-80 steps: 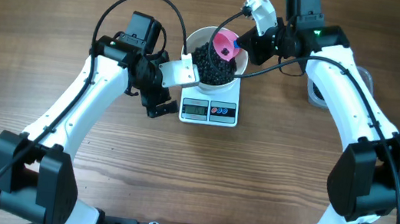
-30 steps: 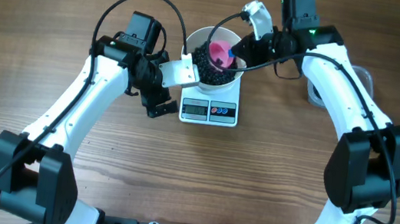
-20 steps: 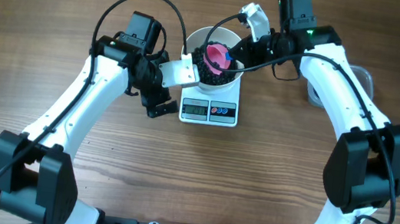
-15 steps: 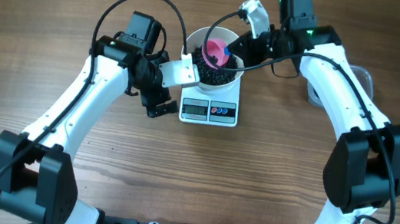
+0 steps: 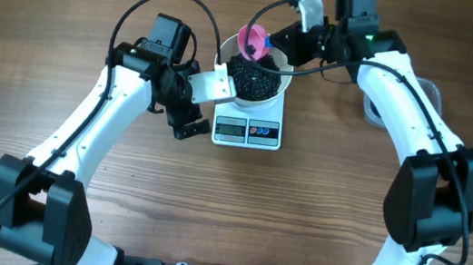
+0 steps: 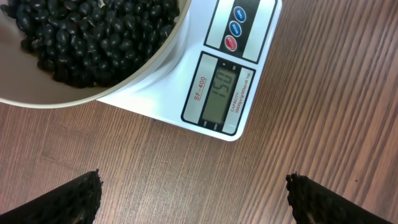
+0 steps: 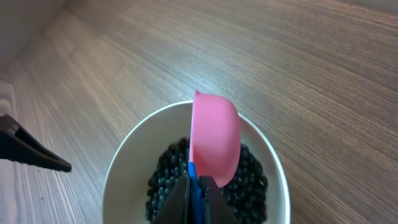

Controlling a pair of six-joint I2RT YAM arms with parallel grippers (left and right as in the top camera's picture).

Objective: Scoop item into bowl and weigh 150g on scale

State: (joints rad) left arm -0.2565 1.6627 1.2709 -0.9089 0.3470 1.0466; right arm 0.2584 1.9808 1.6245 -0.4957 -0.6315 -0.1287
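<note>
My right gripper is clenched on the thin blue handle of the pink scoop, the two fingertips pressed together with the handle between them. The scoop's cup sits just ahead of my fingertips, tipped on its side so that I see its smooth rounded back. I cannot tell whether anything is left inside it. Directly beneath it is the bowl, and the beans fill it in a dark heap. The scoop's far tip lines up with the bowl's far rim. I cannot tell whether the scoop touches the beans. Beyond the bowl there is only the wooden table.

My left gripper is spread wide and grips nothing. One dark fingertip shows at each lower corner of my wrist view, with bare table between them. Just ahead of them lies the scale, its grey display on the side nearest me and reading 150, with three round buttons beside it. Farther on, the bowl stands on the scale's platform, its rim overhanging the edge nearest me.

From above, the scoop hangs over the bowl's rim on the side away from the left gripper.
</note>
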